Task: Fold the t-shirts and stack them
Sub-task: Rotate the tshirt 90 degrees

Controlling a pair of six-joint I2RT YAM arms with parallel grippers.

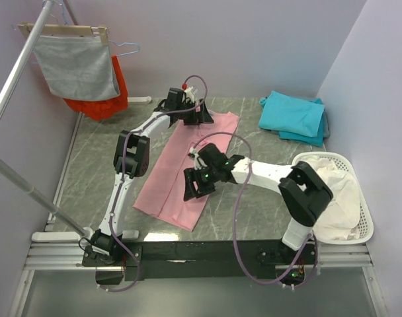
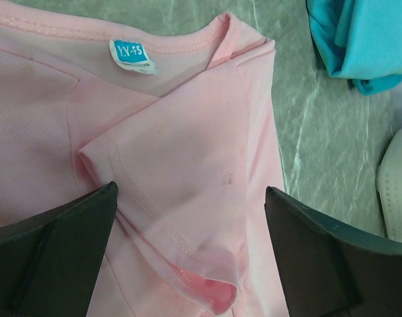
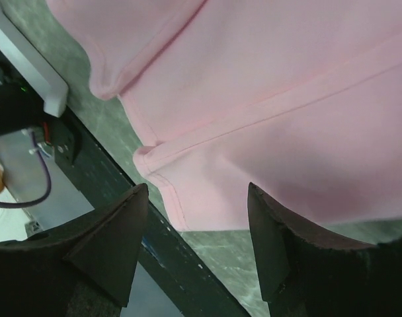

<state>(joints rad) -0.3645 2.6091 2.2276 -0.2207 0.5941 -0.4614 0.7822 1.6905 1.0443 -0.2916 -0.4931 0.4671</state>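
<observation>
A light pink t-shirt (image 1: 188, 162), folded into a long strip, lies diagonally across the table. My left gripper (image 1: 202, 113) hovers open over its collar end. In the left wrist view the blue neck tag (image 2: 130, 55) and a folded-in sleeve (image 2: 188, 198) show, and the left gripper (image 2: 191, 190) has nothing between its jaws. My right gripper (image 1: 196, 187) stands open above the hem end. In the right wrist view the right gripper (image 3: 198, 188) frames the hem corner (image 3: 162, 177) without touching it. Teal t-shirts (image 1: 293, 115) lie piled at the back right.
A white basket (image 1: 360, 228) holding white cloth stands at the right. A grey cloth (image 1: 79, 66) and an orange-red garment (image 1: 108, 99) hang on a rack at the back left. The dark rail (image 3: 188, 264) of the table's near edge runs just below the hem.
</observation>
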